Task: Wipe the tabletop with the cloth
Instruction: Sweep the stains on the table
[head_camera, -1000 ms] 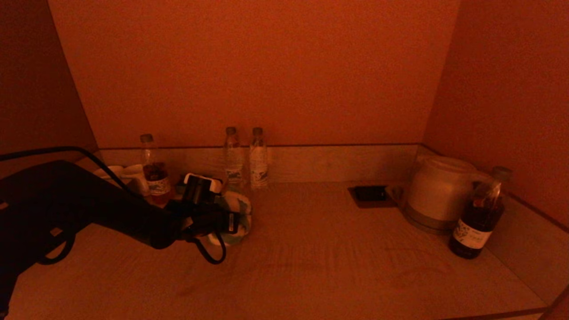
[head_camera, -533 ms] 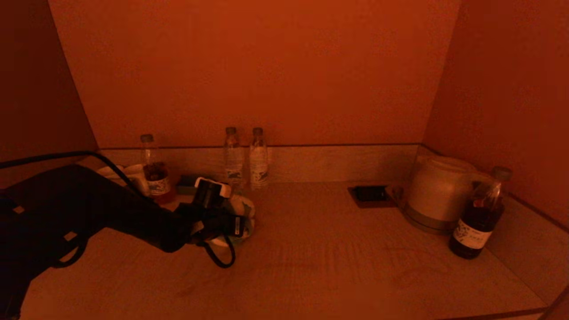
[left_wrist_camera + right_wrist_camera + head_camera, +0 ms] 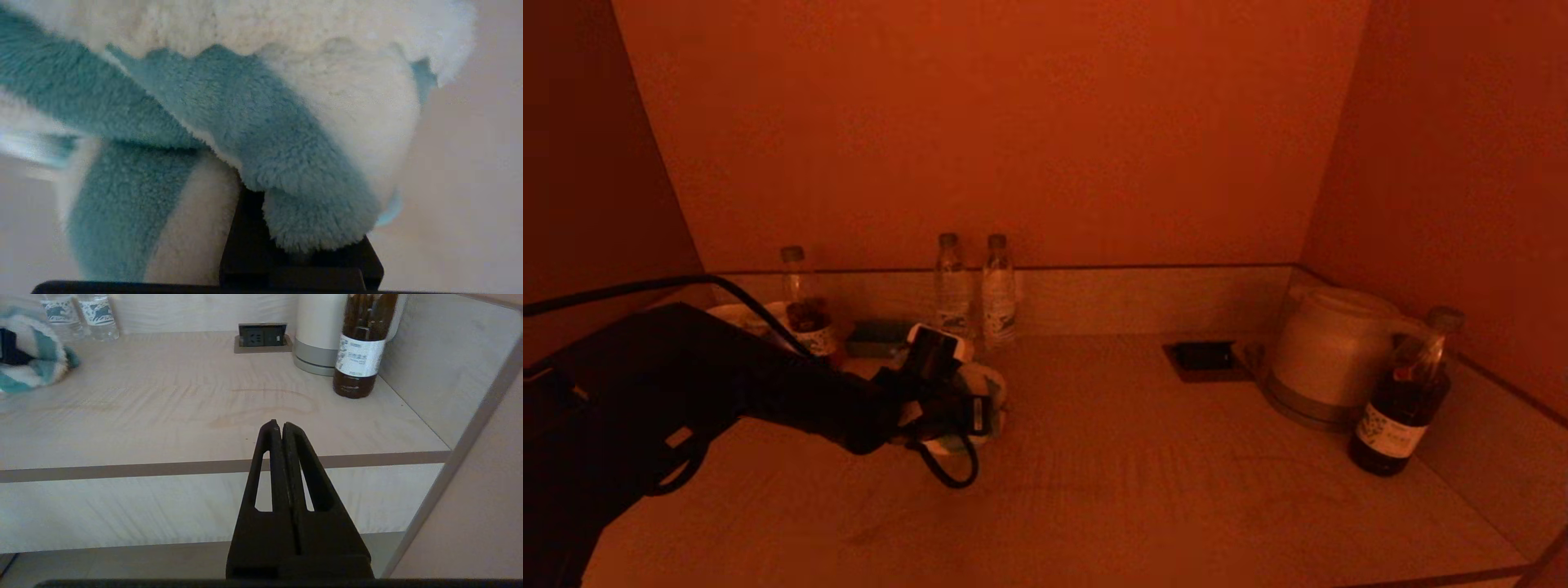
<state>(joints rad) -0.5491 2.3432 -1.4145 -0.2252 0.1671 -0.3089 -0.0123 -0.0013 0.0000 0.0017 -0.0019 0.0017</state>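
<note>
A fluffy teal-and-white striped cloth (image 3: 984, 400) is bunched on the light wooden tabletop (image 3: 1143, 482) left of the middle. My left gripper (image 3: 990, 408) is shut on the cloth and holds it down on the table. In the left wrist view the cloth (image 3: 253, 122) fills the picture and hides the fingertips. The cloth also shows in the right wrist view (image 3: 30, 361). My right gripper (image 3: 281, 425) is shut and empty, parked in front of the table's front edge, out of the head view.
Two water bottles (image 3: 972, 286) and a dark drink bottle (image 3: 802, 302) stand by the back wall, with white cups (image 3: 737, 317) at the left. A white kettle (image 3: 1327, 351), a dark-liquid bottle (image 3: 1405, 404) and a socket plate (image 3: 1202, 357) are at the right.
My left gripper has slid the cloth to the right along the tabletop. The right gripper shows no change.
</note>
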